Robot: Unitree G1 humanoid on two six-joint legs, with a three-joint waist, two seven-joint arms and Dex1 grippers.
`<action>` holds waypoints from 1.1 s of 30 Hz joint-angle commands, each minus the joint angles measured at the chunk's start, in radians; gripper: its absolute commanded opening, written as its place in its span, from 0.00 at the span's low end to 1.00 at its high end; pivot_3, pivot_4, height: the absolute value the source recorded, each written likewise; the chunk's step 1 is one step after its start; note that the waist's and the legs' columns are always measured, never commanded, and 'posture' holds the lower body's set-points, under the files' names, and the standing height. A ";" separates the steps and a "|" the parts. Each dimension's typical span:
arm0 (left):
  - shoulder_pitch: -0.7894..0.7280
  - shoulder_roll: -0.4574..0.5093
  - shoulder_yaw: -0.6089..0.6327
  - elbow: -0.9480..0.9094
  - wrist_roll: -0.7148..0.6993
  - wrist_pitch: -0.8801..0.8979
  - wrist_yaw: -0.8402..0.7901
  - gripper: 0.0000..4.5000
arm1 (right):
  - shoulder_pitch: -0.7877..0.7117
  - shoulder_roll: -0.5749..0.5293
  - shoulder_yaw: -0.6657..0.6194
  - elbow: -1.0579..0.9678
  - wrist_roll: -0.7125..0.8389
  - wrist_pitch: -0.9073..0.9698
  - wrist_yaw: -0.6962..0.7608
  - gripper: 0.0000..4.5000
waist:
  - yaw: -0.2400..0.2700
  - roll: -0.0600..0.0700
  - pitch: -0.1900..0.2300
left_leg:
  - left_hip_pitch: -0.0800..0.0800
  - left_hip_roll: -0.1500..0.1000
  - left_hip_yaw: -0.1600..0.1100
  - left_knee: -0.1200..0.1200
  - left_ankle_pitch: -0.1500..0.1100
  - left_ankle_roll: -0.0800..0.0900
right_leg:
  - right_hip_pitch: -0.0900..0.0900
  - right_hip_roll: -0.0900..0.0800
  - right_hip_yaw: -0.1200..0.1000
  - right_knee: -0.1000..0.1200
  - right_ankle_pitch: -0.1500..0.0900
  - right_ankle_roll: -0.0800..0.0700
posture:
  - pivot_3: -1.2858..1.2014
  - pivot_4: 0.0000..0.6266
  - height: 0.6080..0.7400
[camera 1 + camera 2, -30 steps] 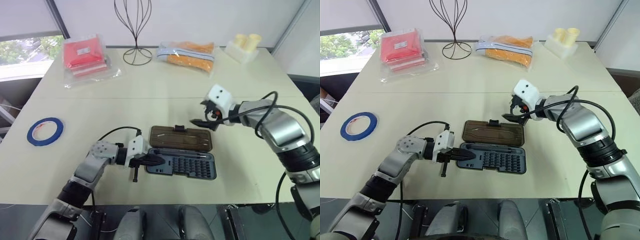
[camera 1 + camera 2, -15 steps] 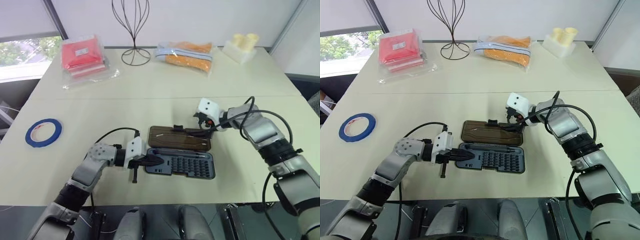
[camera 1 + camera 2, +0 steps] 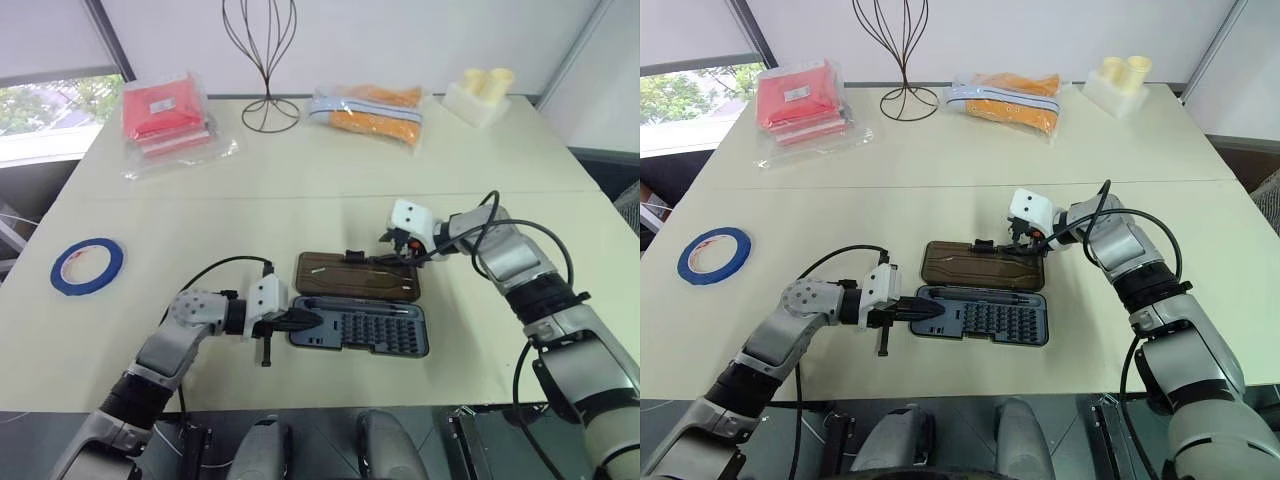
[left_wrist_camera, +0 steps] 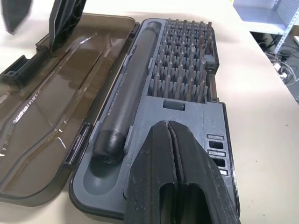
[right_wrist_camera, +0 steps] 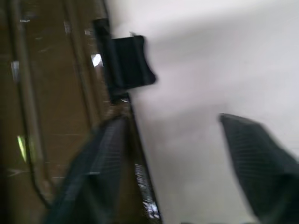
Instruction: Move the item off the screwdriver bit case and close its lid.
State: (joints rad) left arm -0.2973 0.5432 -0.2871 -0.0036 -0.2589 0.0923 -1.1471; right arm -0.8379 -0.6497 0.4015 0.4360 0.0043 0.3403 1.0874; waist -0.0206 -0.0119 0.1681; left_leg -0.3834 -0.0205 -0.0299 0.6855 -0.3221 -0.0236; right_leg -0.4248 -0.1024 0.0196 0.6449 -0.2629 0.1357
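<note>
The right gripper (image 3: 1025,247), fingers apart, straddles the far edge of the lid (image 3: 982,265) beside its latch tab (image 5: 127,63). The left gripper (image 3: 300,322), fingers together, presses the screwdriver bit case (image 3: 362,327) near the surface's front edge. The blue tape roll (image 3: 88,265) lies well apart by the left edge — moved off already; the lid lies flat open — closing remains.

Translucent smoky-brown plastic lid (image 5: 51,107), flat on pale table (image 5: 196,70); small black latch tab (image 5: 127,61) at its edge. Right pincer (image 5: 173,163): fingers apart, one finger (image 5: 93,172) over lid edge, other above table
</note>
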 commanded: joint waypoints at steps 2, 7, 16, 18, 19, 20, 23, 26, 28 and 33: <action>0.023 0.018 0.008 0.023 0.032 0.015 0.020 0.00 | 0.005 0.001 -0.009 0.009 -0.040 -0.012 0.006 0.06 | 0.000 0.000 0.000 | 0.003 0.000 0.000 0.000 0.000 0.001 | 0.002 0.000 0.000 0.001 0.000 0.000 | 0.52 0.24 1.00; 0.025 0.020 0.016 0.024 0.032 0.016 0.028 0.00 | 0.011 0.008 -0.006 0.013 -0.060 -0.019 0.029 0.00 | 0.000 0.000 0.000 | 0.013 0.001 0.000 -0.001 -0.001 0.001 | 0.013 0.000 0.000 -0.001 0.000 -0.001 | 0.52 0.24 1.00; 0.044 0.020 0.098 -0.028 -0.037 0.105 0.078 0.00 | 0.049 -0.028 -0.011 -0.116 -0.168 -0.188 -0.061 0.00 | -0.002 0.000 0.000 | 0.013 0.001 -0.001 -0.001 -0.001 0.001 | 0.013 0.000 0.000 0.000 0.000 0.000 | 0.52 0.24 1.00; 0.051 0.018 0.120 -0.042 -0.055 0.128 0.089 0.00 | 0.062 -0.042 -0.022 -0.149 -0.194 -0.216 -0.085 0.00 | -0.002 0.000 0.000 | 0.012 0.001 -0.001 -0.001 -0.001 0.001 | 0.011 0.000 0.000 0.000 0.000 -0.001 | 0.52 0.24 1.00; 0.054 0.018 0.132 -0.051 -0.066 0.142 0.095 0.00 | 0.070 -0.049 -0.028 -0.165 -0.208 -0.231 -0.099 0.00 | -0.002 0.000 0.000 | 0.012 0.001 -0.001 -0.001 -0.001 0.001 | 0.011 0.000 0.000 0.000 0.000 -0.001 | 0.52 0.24 1.00; 0.055 0.021 0.150 -0.067 -0.086 0.171 0.103 0.00 | 0.085 -0.058 -0.040 -0.198 -0.221 -0.243 -0.121 0.00 | -0.001 0.000 0.000 | 0.011 0.001 -0.001 -0.001 -0.001 0.001 | 0.011 0.000 0.000 0.000 0.000 0.000 | 0.52 0.24 1.00; 0.052 0.027 0.229 -0.130 -0.179 0.285 0.137 0.00 | 0.160 -0.088 -0.091 -0.350 -0.239 -0.273 -0.188 0.00 | 0.006 0.000 0.001 | 0.009 0.000 -0.001 -0.001 -0.001 0.001 | 0.009 0.000 0.000 0.000 0.000 0.000 | 0.52 0.24 1.00; 0.020 0.022 0.311 -0.159 -0.281 0.397 0.175 0.00 | 0.217 -0.093 -0.132 -0.473 -0.255 -0.205 -0.224 0.00 | 0.006 -0.001 0.001 | 0.008 0.000 -0.001 -0.001 -0.001 0.001 | 0.008 0.000 0.000 0.000 0.000 0.000 | 0.52 0.24 1.00; -0.037 0.010 0.385 -0.142 -0.356 0.465 0.218 0.00 | 0.260 -0.092 -0.155 -0.558 -0.282 -0.175 -0.261 0.00 | 0.007 -0.001 0.001 | 0.008 0.000 -0.002 -0.001 -0.001 0.001 | 0.008 0.000 0.000 0.000 0.000 0.000 | 0.52 0.24 1.00; -0.140 0.007 0.432 -0.022 -0.361 0.486 0.251 0.00 | 0.313 -0.070 -0.165 -0.672 -0.306 -0.110 -0.290 0.00 | 0.004 -0.001 0.001 | 0.008 0.000 -0.001 -0.001 -0.001 0.001 | 0.008 0.000 0.000 0.000 0.000 0.000 | 0.52 0.24 1.00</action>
State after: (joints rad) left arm -0.4173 0.5493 0.1200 -0.0707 -0.6199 0.5819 -0.9030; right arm -0.5227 -0.7253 0.2701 -0.1662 -0.2899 0.2113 0.8253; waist -0.0161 -0.0134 0.1694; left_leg -0.3753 -0.0207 -0.0314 0.6839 -0.3228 -0.0228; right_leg -0.4167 -0.1025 0.0192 0.6446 -0.2631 0.1352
